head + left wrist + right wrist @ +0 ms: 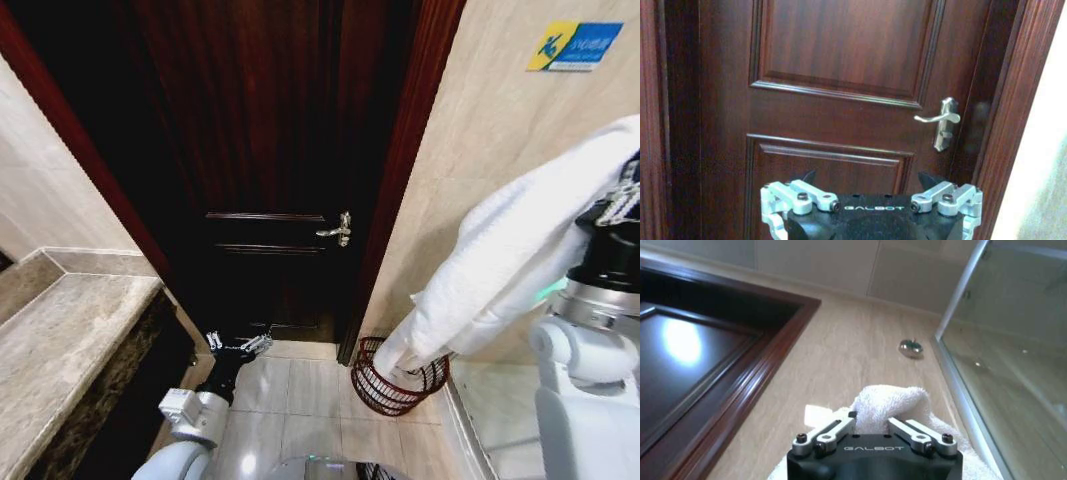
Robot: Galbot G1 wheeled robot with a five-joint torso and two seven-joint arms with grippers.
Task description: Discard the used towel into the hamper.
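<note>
towel [500, 260]: 1 | hamper [397, 378]: 1 | door [270, 150]: 1 | sign [574, 45]: 1

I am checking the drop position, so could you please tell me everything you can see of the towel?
The towel is white, thick terry cloth, hanging in a long loose drape. Its upper end is bunched and clamped in the right gripper, held high by the beige wall. From there it slopes down and toward the door, and its lower end dips inside the rim of the hamper on the floor. It is not yet released.
</note>
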